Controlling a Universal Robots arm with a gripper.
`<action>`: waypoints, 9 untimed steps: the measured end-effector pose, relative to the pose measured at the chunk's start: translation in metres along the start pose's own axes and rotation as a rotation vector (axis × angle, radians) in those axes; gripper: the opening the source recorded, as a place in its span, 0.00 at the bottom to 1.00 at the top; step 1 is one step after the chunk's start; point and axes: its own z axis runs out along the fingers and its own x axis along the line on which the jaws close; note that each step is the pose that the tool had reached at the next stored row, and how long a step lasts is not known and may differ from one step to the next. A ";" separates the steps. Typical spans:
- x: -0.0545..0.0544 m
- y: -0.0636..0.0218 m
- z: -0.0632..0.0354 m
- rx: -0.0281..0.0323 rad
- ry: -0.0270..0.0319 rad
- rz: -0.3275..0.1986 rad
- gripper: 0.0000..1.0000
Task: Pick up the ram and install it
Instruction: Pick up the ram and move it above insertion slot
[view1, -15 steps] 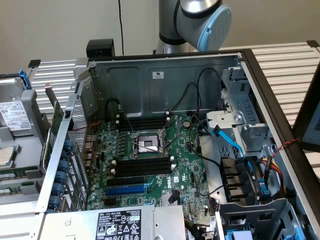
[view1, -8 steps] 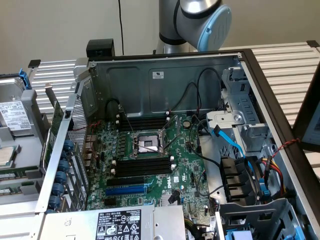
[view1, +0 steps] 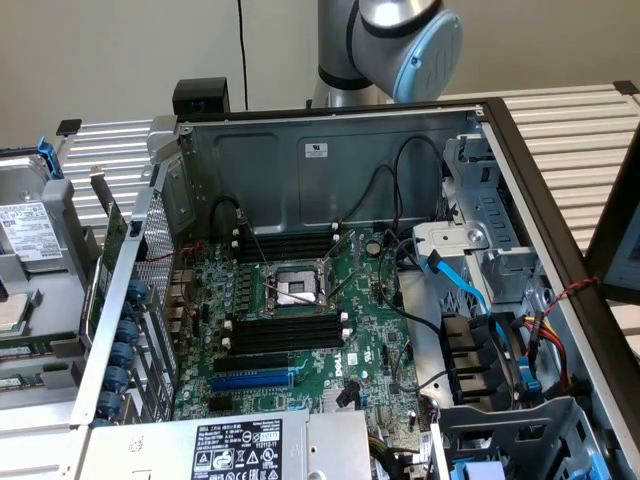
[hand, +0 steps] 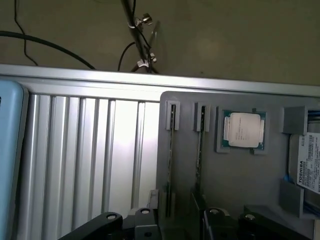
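Gripper (hand: 180, 220) sits at the near end of the grey holder (hand: 235, 180), jaws spread wide, nothing in them. Just ahead of it, the ram (hand: 171, 150) stands on edge in a holder slot and shows as a thin dark strip. Its long axis runs straight away from the gripper, towards the clip at the slot's far end, parallel to the table's ribs. A second stick (hand: 199, 150) stands just beside it in the neighbouring slot, pointing the same way.

Here's the worry, as I judge it: the two sticks are close neighbours, so a close taken off-line could catch the wrong stick or the slot wall. A hold near one end could let the ram tilt.

Further out and to the side, a processor chip (hand: 243, 130) lies flat, with a Toshiba hard drive (hand: 309, 162) beyond it. Out to the other side lies the ribbed table (hand: 90, 150). In the open case sit the black memory slots (view1: 290, 335), and a tilted stick would jam there.
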 end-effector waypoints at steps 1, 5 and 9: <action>-0.002 -0.0001 0.0009 -0.0007 0.0033 0.000 0.38; -0.005 0.0003 0.0051 -0.0021 0.0219 0.000 0.38; -0.005 0.0019 0.0122 -0.0018 0.0240 0.000 0.38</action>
